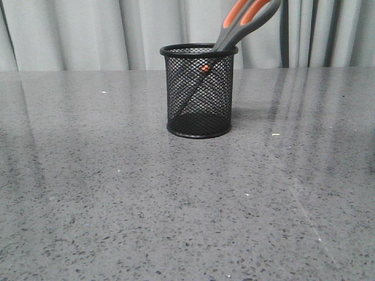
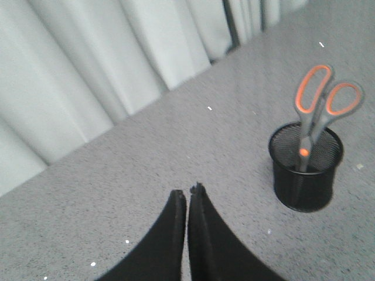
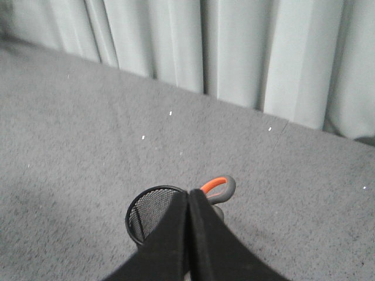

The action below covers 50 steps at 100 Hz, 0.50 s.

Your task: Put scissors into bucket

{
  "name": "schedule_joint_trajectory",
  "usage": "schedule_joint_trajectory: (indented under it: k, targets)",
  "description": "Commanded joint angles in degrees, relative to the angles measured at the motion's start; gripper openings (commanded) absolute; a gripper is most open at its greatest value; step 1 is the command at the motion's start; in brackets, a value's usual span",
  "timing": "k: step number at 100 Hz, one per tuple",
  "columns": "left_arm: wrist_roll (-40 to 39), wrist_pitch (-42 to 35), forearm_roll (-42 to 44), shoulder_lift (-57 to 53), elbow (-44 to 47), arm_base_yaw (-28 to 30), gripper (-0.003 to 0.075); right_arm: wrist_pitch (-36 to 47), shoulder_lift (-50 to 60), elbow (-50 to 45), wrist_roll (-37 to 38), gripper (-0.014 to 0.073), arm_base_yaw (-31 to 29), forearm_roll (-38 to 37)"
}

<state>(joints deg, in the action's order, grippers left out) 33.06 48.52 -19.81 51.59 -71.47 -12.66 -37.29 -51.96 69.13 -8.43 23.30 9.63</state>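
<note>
Scissors [image 1: 234, 29] lean inside black wire-mesh bucket [image 1: 199, 93].

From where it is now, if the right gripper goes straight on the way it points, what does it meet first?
Probably the bucket with the scissors, just beyond the shut right gripper. Depth is unclear, so it might pass above them.

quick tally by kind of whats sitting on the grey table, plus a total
Black wire-mesh cylindrical cup: 1
Scissors with dark grey handles lined orange, standing blades-down inside the cup: 1
Total: 2
</note>
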Motion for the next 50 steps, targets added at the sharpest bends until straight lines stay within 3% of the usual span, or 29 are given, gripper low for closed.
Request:
schedule_joint_trajectory:
  k: [1, 26, 50]
  targets:
    - [-0.79, -12.69, -2.17, -6.08, 6.23, 0.19, -0.0020, 12.15, 5.76, -6.31, -0.25, -0.0055, -0.29, -0.19]
    - [-0.79, -30.66, -5.56, -22.39, 30.48, 0.19, -0.0020, 23.95, 19.73, -27.27, -0.25, -0.0055, -0.29, -0.06]
    - [-0.79, -33.57, -7.26, -36.04, 45.73, 0.19, -0.0020, 31.11, 30.79, -41.80, -0.25, -0.0055, -0.29, 0.27]
